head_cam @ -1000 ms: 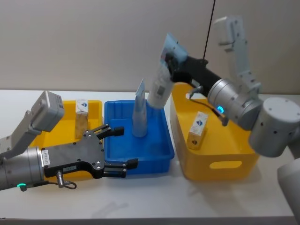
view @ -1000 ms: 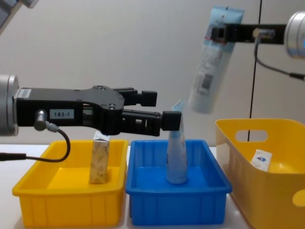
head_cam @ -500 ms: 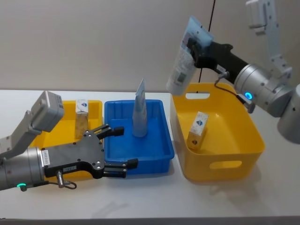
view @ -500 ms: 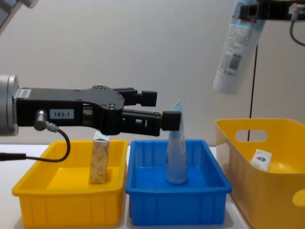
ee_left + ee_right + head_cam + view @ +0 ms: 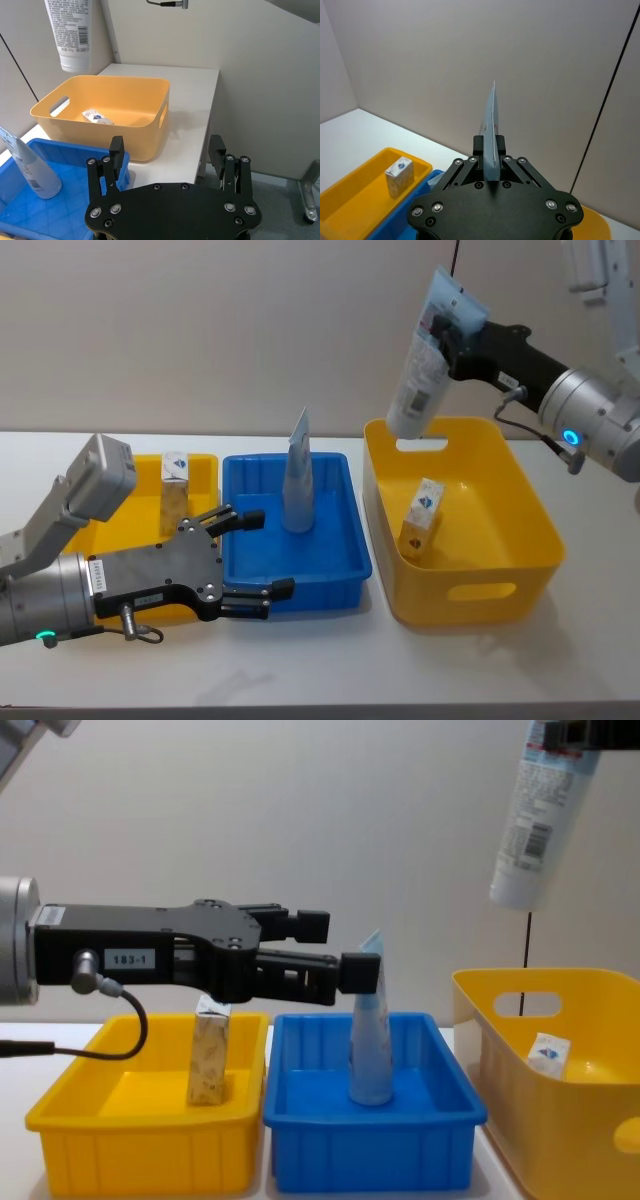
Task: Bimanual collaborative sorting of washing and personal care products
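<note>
Pale blue-and-white pouch (image 5: 424, 368) hangs clamped in right gripper (image 5: 452, 337), clearing bin walls; left gripper (image 5: 248, 553) waits wide open.

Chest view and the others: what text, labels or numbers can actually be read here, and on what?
"183-1": white label on the left hand's black body, chest view.
Held pouch in the right hand: barcode and printed lines, too small to read.
Beige packs: blue emblem on the white top, no legible words.
Left hand label, head view: blurred.
</note>
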Tool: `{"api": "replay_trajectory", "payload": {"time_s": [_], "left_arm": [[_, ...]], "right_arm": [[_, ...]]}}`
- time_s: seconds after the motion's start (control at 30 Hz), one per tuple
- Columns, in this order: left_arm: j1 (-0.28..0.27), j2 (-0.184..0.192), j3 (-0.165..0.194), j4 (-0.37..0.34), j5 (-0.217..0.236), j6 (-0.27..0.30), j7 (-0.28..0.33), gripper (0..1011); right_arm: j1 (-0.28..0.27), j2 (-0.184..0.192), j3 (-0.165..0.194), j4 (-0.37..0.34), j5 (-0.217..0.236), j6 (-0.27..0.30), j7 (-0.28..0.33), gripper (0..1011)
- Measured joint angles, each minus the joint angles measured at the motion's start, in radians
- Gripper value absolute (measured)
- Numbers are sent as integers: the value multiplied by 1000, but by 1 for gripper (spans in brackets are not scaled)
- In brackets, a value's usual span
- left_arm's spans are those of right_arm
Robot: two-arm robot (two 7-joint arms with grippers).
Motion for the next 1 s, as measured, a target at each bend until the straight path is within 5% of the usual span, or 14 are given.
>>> {"api": "replay_trajectory", "payload": {"time_s": [0.6, 1.0], "left_arm": [[0, 0, 0, 0, 0, 0, 0, 1002], [0, 0, 0, 0, 0, 0, 0, 1002]], "right_arm": [[-51, 69, -7, -33, -67, 42, -58, 96], [-65, 72, -9, -9, -92, 72, -84, 97]]}}
